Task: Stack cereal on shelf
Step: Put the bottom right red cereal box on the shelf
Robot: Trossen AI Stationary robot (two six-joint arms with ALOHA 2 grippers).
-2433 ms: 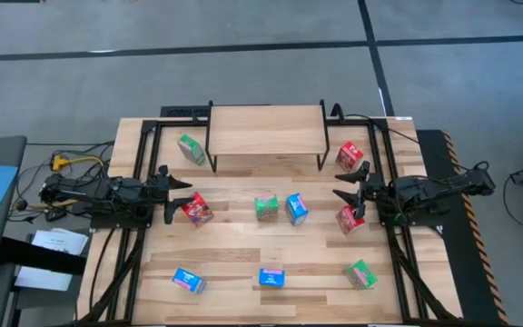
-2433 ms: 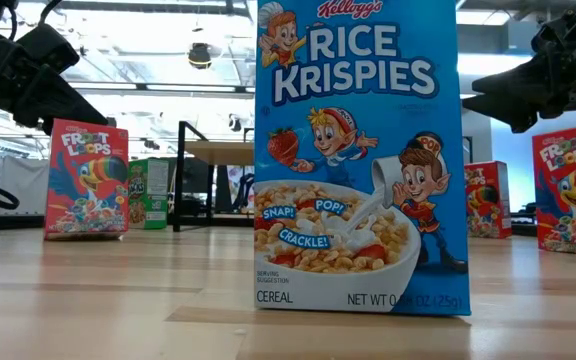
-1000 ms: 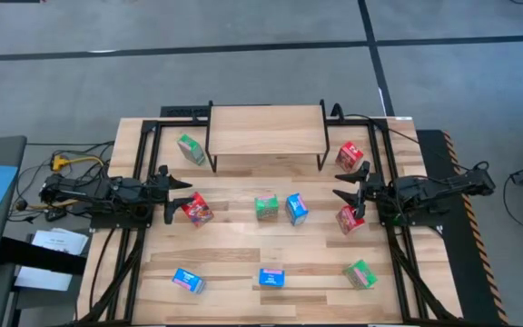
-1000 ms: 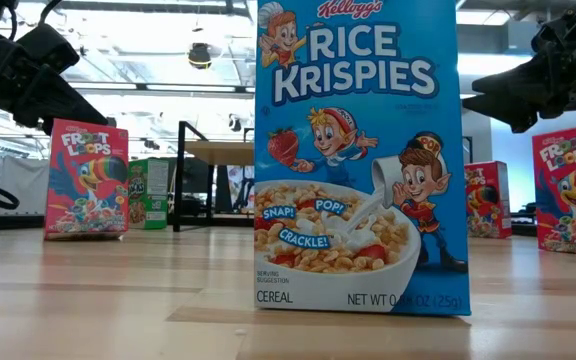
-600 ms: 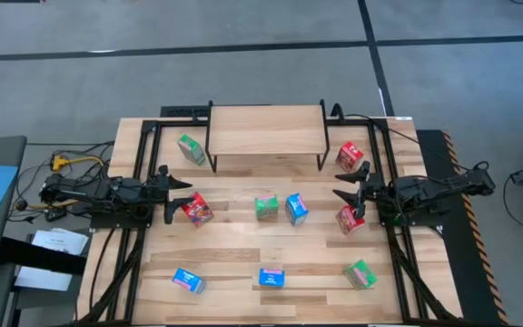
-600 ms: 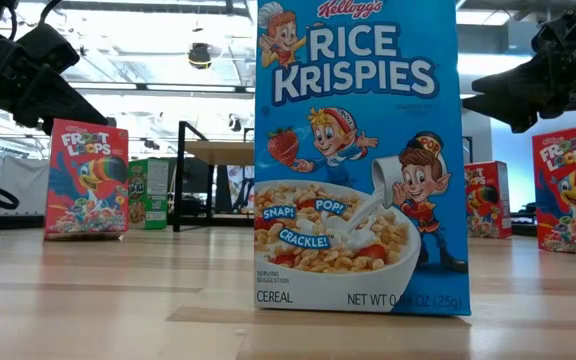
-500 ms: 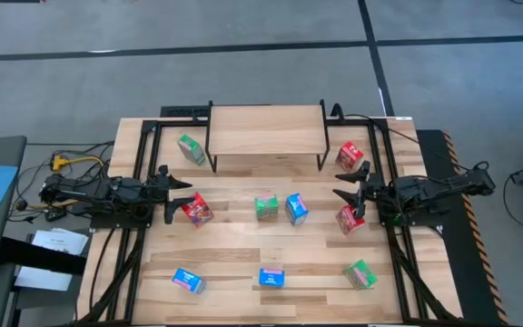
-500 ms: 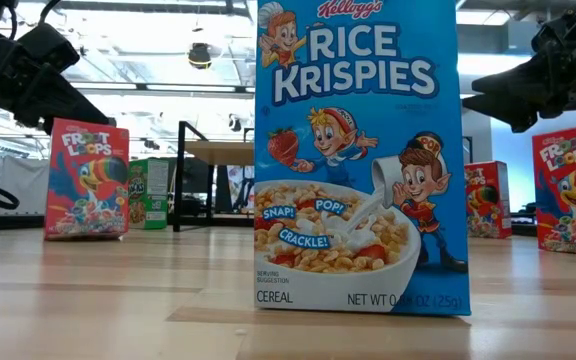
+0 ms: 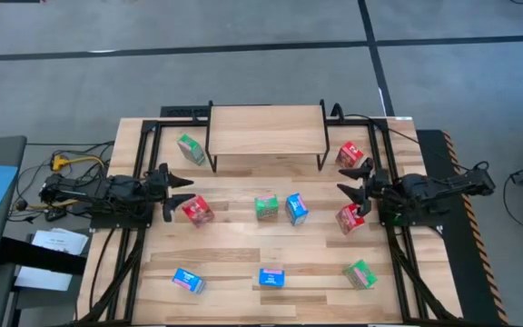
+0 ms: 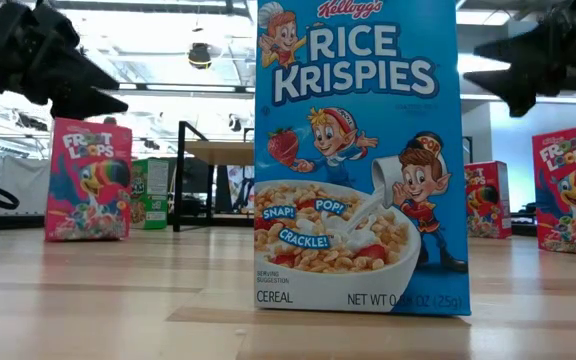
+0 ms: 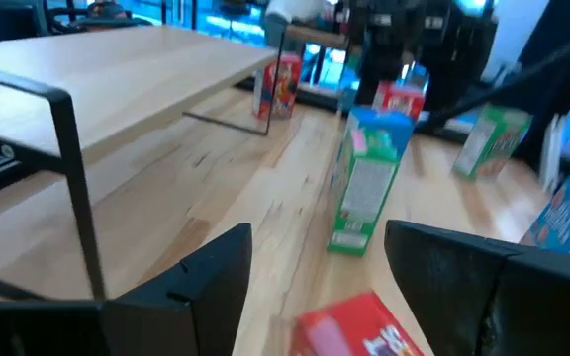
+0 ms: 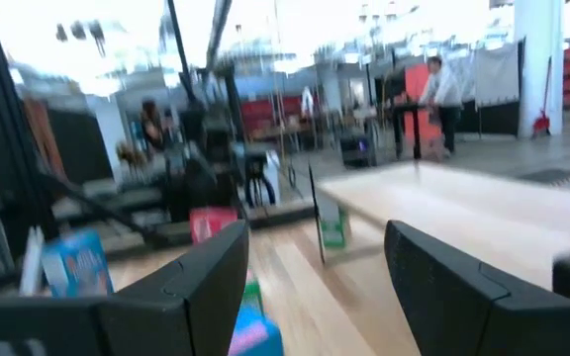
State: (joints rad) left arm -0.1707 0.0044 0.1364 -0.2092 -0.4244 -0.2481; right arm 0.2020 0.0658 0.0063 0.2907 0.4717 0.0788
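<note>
Fig.: high view, L to R, w/ low and wrist views for detail.

L side: left gripper (image 9: 172,182) sits at the table's L edge, tips toward centre, jaws apart w/ nothing between them (left wrist view shows open gap). Vs. half a sec ago it has lifted; in low view it now hangs higher. Just right of it, a red box (image 9: 198,210) lies on the table, not carried. A green box (image 9: 190,149) stands far-left, beside the shelf's L legs.

Centre: shelf (image 9: 266,131) at the far edge, board bare; no cereal on it yet. Mid-table: green box (image 9: 266,207) and blue box (image 9: 297,208) side by side. Near edge: blue box (image 9: 188,280) and blue box (image 9: 271,277); the latter fills the low view.

R side: right gripper (image 9: 358,190) at the R edge, jaws apart, holding nothing; also lifted a touch vs. a moment ago. It hovers between the red box (image 9: 350,154) far-right by the shelf legs and the red box (image 9: 350,219) just nearer. Green box (image 9: 360,272) near-right.

Meaning: both arms start moving after a still spell; all nine boxes on the table, so stacking is at its very start. Likely first picks: the red boxes closest to each gripper.
</note>
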